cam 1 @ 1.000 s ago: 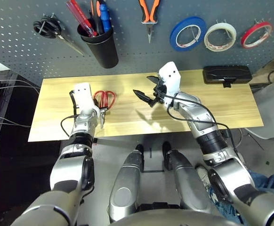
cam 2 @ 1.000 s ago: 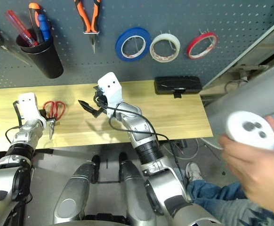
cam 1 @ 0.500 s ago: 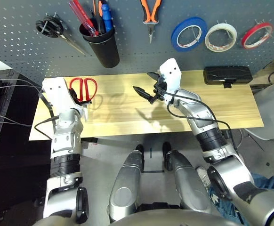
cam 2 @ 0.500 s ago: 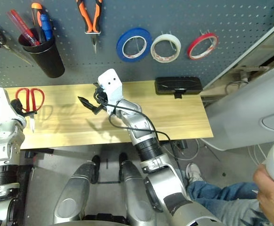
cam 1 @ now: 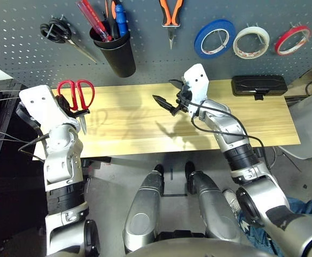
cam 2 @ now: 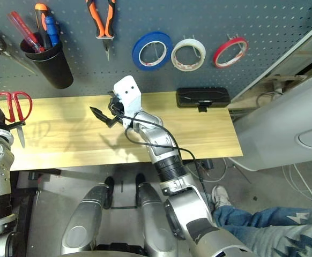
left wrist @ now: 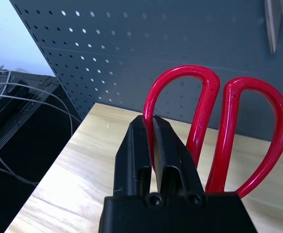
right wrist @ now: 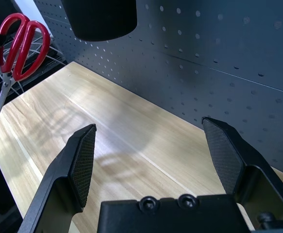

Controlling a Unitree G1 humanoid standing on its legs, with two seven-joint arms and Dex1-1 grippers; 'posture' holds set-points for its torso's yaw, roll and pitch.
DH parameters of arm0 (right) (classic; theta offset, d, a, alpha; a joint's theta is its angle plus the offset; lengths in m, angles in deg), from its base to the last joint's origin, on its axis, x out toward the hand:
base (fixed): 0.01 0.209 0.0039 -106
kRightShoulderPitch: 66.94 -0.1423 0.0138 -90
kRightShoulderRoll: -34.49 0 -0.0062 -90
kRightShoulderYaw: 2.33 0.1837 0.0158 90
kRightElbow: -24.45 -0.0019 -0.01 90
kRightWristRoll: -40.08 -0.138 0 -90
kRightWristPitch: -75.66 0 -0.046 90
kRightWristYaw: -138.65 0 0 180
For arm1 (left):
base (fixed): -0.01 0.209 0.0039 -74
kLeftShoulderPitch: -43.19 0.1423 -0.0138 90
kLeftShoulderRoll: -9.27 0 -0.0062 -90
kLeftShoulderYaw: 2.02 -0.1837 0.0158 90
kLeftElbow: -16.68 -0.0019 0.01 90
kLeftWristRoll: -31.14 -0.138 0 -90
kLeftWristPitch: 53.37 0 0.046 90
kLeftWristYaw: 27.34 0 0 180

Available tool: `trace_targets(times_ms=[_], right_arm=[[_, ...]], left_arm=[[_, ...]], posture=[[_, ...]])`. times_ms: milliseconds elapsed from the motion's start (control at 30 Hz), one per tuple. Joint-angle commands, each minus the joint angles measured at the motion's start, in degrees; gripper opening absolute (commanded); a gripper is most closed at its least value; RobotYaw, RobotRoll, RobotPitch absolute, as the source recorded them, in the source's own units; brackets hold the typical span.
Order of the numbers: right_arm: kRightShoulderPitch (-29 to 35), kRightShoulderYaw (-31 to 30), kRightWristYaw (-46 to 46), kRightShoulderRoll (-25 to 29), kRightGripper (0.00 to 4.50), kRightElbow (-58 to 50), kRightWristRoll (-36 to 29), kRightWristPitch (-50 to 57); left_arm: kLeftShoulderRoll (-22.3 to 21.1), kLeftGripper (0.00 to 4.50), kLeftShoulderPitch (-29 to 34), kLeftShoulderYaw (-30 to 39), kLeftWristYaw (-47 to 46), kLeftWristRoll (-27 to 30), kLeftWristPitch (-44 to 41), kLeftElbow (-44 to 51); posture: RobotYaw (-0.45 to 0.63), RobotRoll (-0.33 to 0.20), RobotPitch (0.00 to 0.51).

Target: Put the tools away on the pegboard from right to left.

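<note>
The red-handled scissors [cam 1: 75, 97] are hanging in the air over the left end of the wooden table [cam 1: 145, 128], their two glossy red loops uppermost and the slim steel blades pointing down, closed together. The left gripper [left wrist: 153, 145] is pinching them: its two black fingers are pressed tight on the outer side of one red loop, with the other loop standing free just beside it. Behind the scissors the pegboard [cam 1: 145, 59] is rising as a dark grey sheet dotted with an even grid of small holes.

Up and to the right of the left gripper, a black cup [cam 1: 116, 53] is hanging on the pegboard, smooth and tapered, and it is holding a slim blue-handled screwdriver [cam 1: 119, 16] beside a clear red handle and an orange-tipped one. Above the gripper, black-handled scissors [cam 1: 59, 33] are sitting on a hook. Further right along the board the orange-and-black needle-nose pliers [cam 1: 169, 16] are hanging nose down, then the blue tape roll [cam 1: 214, 38], a white tape roll [cam 1: 250, 42] and a red tape roll [cam 1: 292, 39], each a flat ring on its own hook.

The right gripper [cam 1: 169, 101] is hovering over the middle of the table with its black fingers spread wide and nothing between them. Well to its right, a flat black case [cam 1: 258, 85] is lying at the table's back edge.
</note>
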Motion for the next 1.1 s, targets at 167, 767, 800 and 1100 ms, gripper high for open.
trace_targets(times_ms=[167, 767, 800, 1100], right_arm=[[0.0, -0.3, -0.2, -0.5, 4.5, 0.2, -0.3, -0.1], [-0.6, 0.3, 0.1, -0.2, 4.5, 0.0, -0.3, -0.6], [-0.5, 0.3, 0.1, -0.2, 4.5, -0.1, -0.3, -0.6], [-0.8, 0.4, -0.1, -0.1, 4.5, 0.4, -0.3, -0.9]], left_arm=[[0.8, 0.02, -0.6, 2.7, -1.3, 0.8, 3.3, 1.9], [1.4, 0.02, -4.2, 3.4, 1.1, 5.4, 9.0, 4.9], [1.5, 0.02, -3.9, 3.2, 1.3, 5.3, 9.6, 5.1], [2.3, 0.02, -3.8, 3.0, 3.2, 6.4, 12.4, 6.0]], posture=[[0.07, 0.0, 0.358], [0.05, 0.0, 0.363], [0.05, 0.0, 0.367], [0.05, 0.0, 0.365]])
